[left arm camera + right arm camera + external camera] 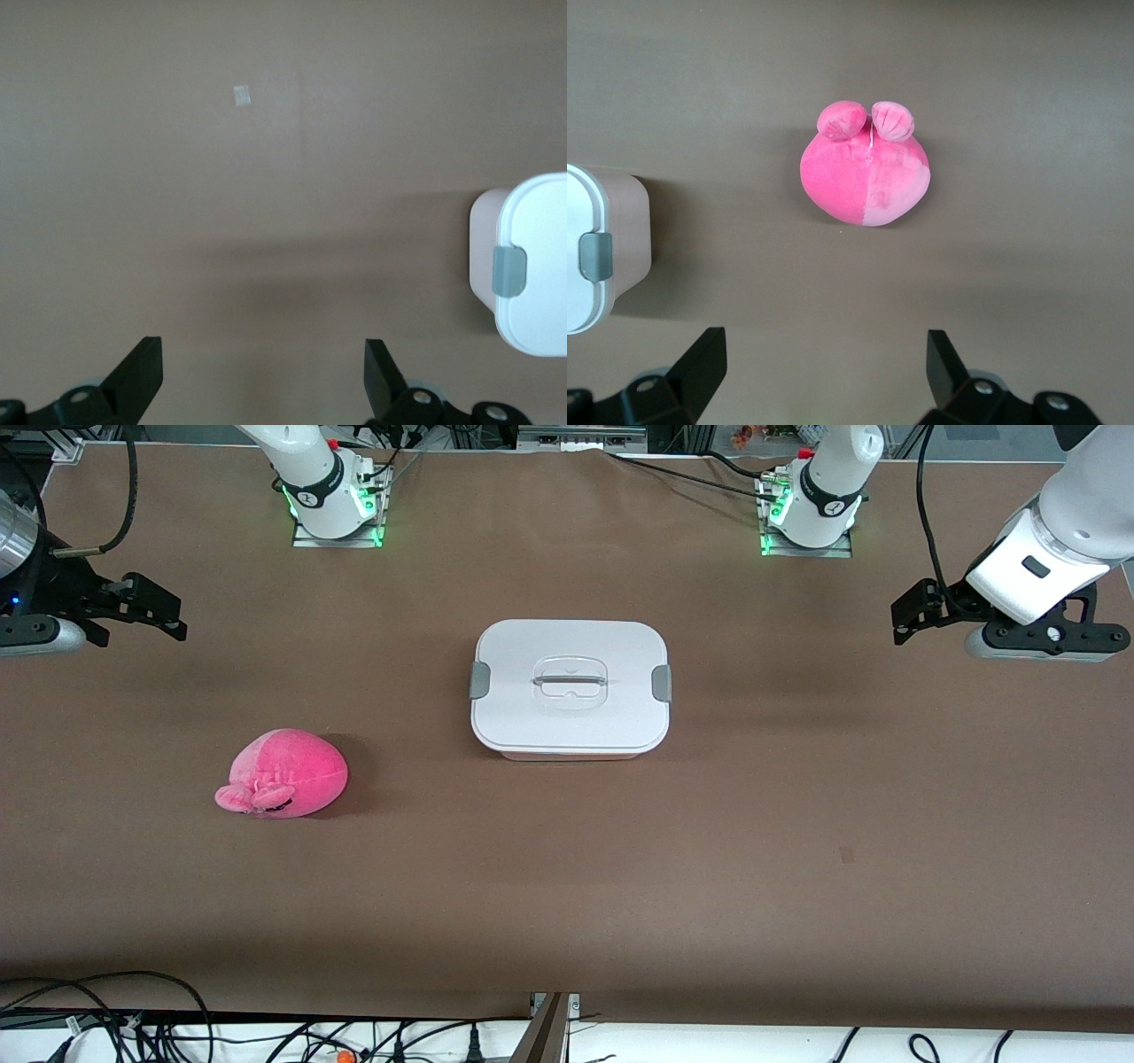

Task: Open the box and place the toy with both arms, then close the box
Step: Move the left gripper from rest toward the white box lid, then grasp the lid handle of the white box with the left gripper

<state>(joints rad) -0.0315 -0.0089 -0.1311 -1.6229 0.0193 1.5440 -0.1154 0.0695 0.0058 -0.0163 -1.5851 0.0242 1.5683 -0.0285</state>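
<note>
box (pixel 570 688) lidded and clipped mid-table, toy (pixel 283 774) nearer the camera toward the right arm's end; left gripper (pixel 921 609) and right gripper (pixel 146 608) spread empty above the table ends, presumably staged for lid and toy.

Cut off at the edges, hidden under the lid

Both wrist views crop the box (pixel 523 266), showing one clipped end only. The shut lid (pixel 570 684) hides its inside. The toy (pixel 283 773) shows only a sliver of its dark face mark. The front view's edges cut both arms' upper parts.
</note>
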